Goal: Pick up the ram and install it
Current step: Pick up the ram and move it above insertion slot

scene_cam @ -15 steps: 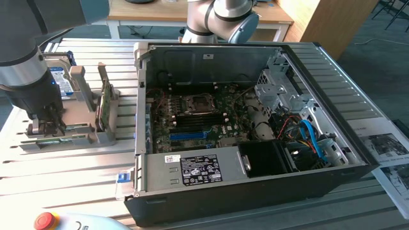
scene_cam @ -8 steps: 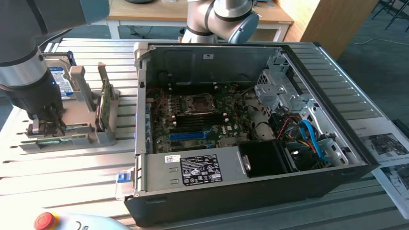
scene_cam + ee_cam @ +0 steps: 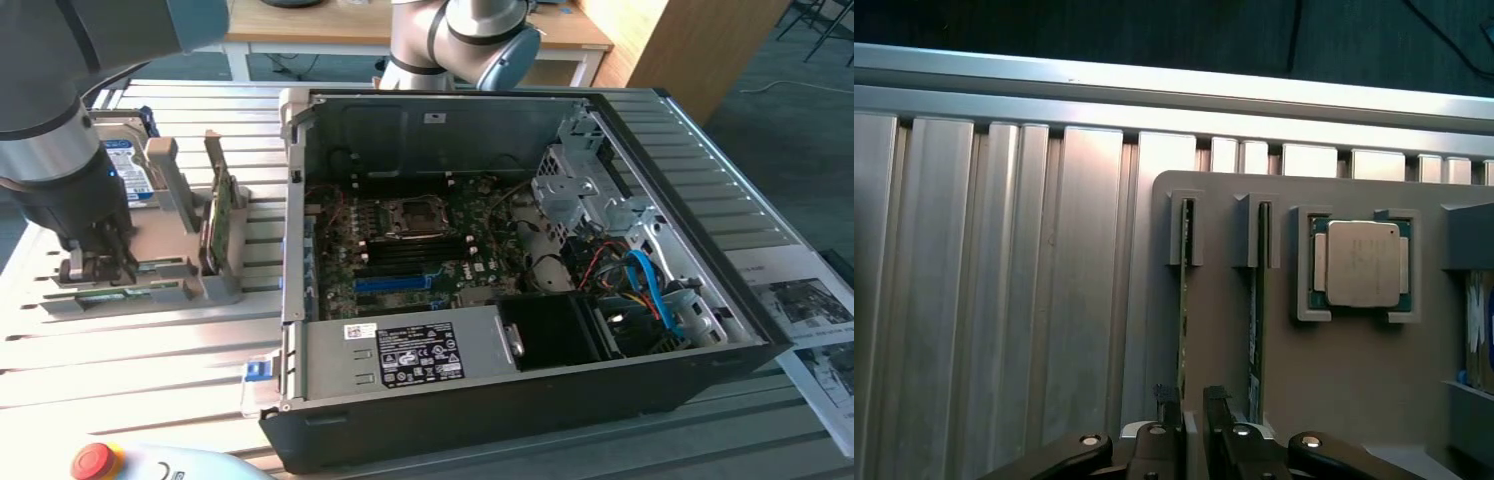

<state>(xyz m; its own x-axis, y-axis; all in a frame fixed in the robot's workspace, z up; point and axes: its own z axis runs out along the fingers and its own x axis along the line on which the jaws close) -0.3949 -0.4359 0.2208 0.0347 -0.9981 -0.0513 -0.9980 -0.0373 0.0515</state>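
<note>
The ram (image 3: 1183,300) stands on its long edge in a grey holder (image 3: 1354,380). It is seen from straight above, so it shows as a narrow dark-green line with a faint yellowish tint. One end sits in a raised, notched grey post (image 3: 1185,230) near the holder's edge. The other end runs in between the two black fingers (image 3: 1216,405), which stand apart on either side of it, and it lies nearer to one finger than the other. It is upright and straight. Just beside it and parallel, in its own notched post, stands a second stick (image 3: 1258,310) of the same kind. The holder rests on the ribbed metal surface (image 3: 1004,300).
</note>
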